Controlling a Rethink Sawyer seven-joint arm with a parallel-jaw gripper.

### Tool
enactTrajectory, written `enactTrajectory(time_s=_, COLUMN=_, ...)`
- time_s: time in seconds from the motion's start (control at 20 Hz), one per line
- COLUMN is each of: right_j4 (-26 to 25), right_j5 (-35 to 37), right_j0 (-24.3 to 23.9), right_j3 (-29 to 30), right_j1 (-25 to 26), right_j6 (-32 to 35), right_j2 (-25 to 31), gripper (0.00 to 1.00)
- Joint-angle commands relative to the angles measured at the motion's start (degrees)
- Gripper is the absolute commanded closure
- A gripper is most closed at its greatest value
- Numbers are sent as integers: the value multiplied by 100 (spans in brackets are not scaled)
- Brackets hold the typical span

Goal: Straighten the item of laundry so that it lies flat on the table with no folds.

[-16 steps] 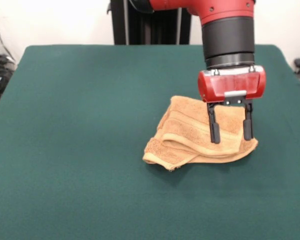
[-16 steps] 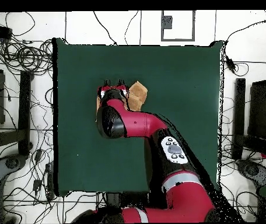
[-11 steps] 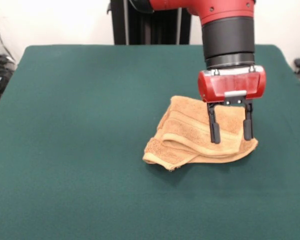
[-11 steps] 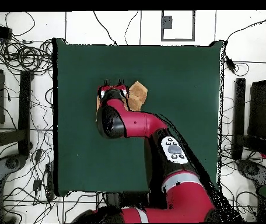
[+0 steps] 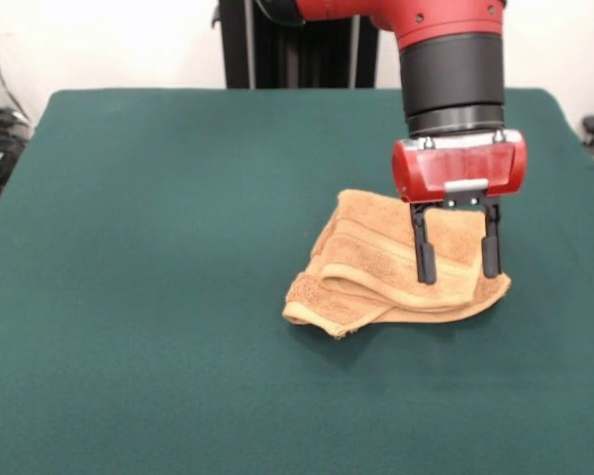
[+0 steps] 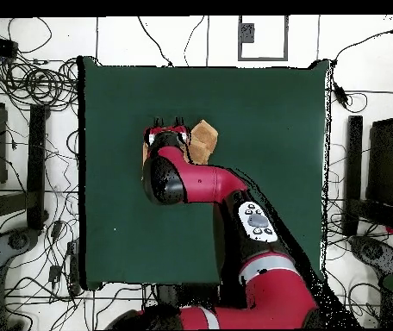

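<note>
My pincer [image 5: 456, 265], a red block with two slim black fingers [image 5: 425, 253] pointing down at a slant, hangs over the right part of the orange-tan terry-cloth towel [image 5: 376, 272], and its fingers stand wide apart with nothing held between them. In the front view their tips overlap the towel's upper layer near its right end; whether they touch the cloth I cannot tell. The towel lies crumpled and folded over on itself on the dark green felt-like surface [image 5: 158, 297], a little right of the middle in the front view. Its pile looks looped and soft, with flatter woven border bands running in curves across the top and a lighter hem edge along the front, where layers stack and a rounded fold shows at the left corner. A small dark speck sits at the front edge near the lowest corner; what it is I cannot tell. From overhead, my red and black arm [image 6: 202, 183] covers most of the towel [image 6: 204, 140], leaving only an angular tan piece beside the pincer [image 6: 168, 128]. The surface [image 6: 269, 112] is a broad rectangle, far larger than the towel. No container is in view.
</note>
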Motion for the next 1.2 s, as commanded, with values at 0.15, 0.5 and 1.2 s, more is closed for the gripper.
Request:
enactTrajectory(time_s=0.15, right_j4=-240, right_j5=626, right_j0=29, right_j3=-81, right_j1=246, right_j6=621, right_j2=594, gripper=0)
enactTrajectory(time_s=0.5, right_j4=-260, right_j5=619, right_j0=13, right_j3=-82, right_j1=251, right_j6=613, right_j2=616, gripper=0)
enactTrajectory(time_s=1.2, right_j4=-1648, right_j5=823, right_j0=-1128, right_j3=-300, right_j1=827, right_j6=9, right_j2=2292, gripper=0)
